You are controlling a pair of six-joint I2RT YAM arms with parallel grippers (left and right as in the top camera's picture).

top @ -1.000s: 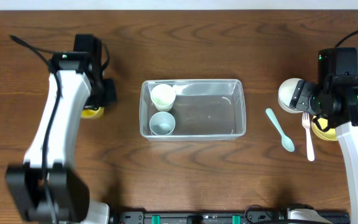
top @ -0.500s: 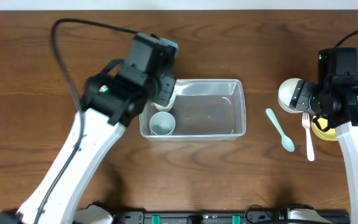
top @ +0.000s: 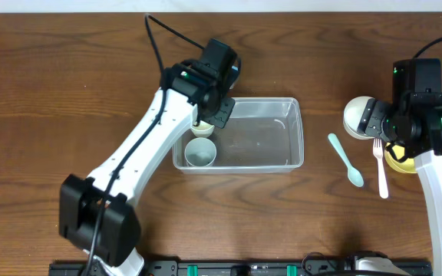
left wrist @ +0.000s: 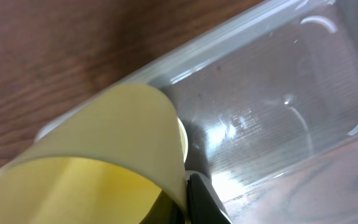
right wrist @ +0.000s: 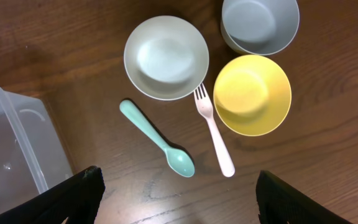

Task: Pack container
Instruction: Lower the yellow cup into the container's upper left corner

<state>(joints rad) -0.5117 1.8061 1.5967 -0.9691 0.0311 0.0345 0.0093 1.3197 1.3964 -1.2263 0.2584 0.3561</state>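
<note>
Left wrist view puts the left tool (top: pixel 208 119) clamped on one pale yellow cup (left wrist: pixel 98 149), which lies tilted with its mouth toward the camera; one dark finger (left wrist: pixel 199 200) presses against its lower side. Just beyond the cup is the container (top: pixel 263 142), a clear rectangular tub with rounded corners. From overhead the left tool hangs over the tub's far left corner, so the cup sits above that end. One pale blue cup (top: pixel 200 152) stands upright inside the tub at its near left corner. Another pale cup stands behind it, at the far left corner. The rest of the tub floor is bare.

The right tool (right wrist: pixel 179 186) is spread wide with nothing between its fingers, well to the right of the container and above the tableware. Below it lie three bowls: one pale green-white bowl (right wrist: pixel 166 57), one grey-blue bowl (right wrist: pixel 260 25) and one yellow bowl (right wrist: pixel 252 94), close together. One teal spoon (right wrist: pixel 157 138) and one pale fork (right wrist: pixel 213 130) lie side by side just near of the bowls, between them and the tub's right end.

The surface (top: pixel 52 77) is dark brown wood grain. A pale strip edges its far side; what that is cannot be told.
</note>
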